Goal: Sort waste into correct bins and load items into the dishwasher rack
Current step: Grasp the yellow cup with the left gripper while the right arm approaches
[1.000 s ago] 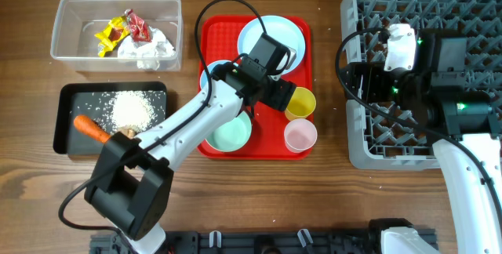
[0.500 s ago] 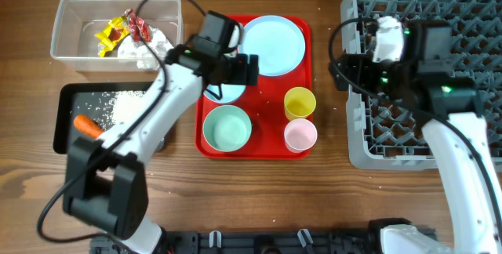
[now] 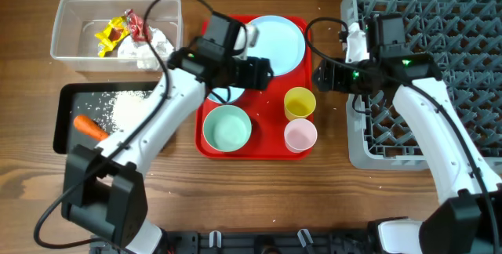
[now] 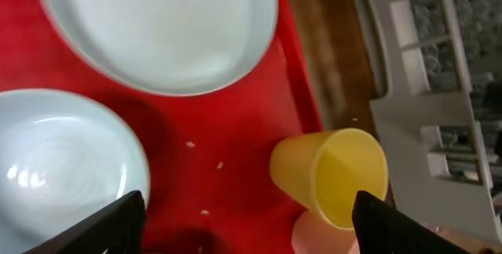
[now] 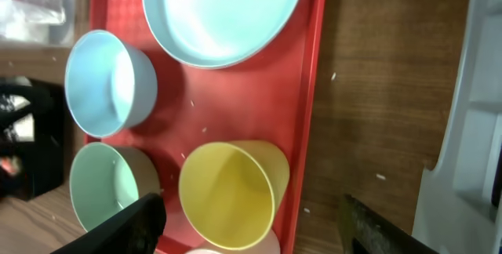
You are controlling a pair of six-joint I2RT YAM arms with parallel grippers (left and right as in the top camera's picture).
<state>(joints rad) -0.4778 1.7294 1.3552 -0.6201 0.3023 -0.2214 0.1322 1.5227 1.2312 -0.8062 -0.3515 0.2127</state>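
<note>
On the red tray stand a light blue plate, a pale green bowl, a yellow cup and a pink cup. A second bowl is half hidden under my left arm. My left gripper hovers open over the tray between plate and yellow cup, holding nothing. My right gripper is open at the tray's right edge, with the yellow cup below its fingers. Wrappers and tissue lie in the clear tub. Rice and a carrot lie in the black tray.
The grey dishwasher rack fills the right side, a narrow strip of wood apart from the red tray. My right arm reaches leftward across the rack's left edge. My left arm crosses above the black tray and the tray's left part.
My right gripper moved left off the rack to the red tray's right edge. My left gripper swung toward the far side of the tray, then a little right.
</note>
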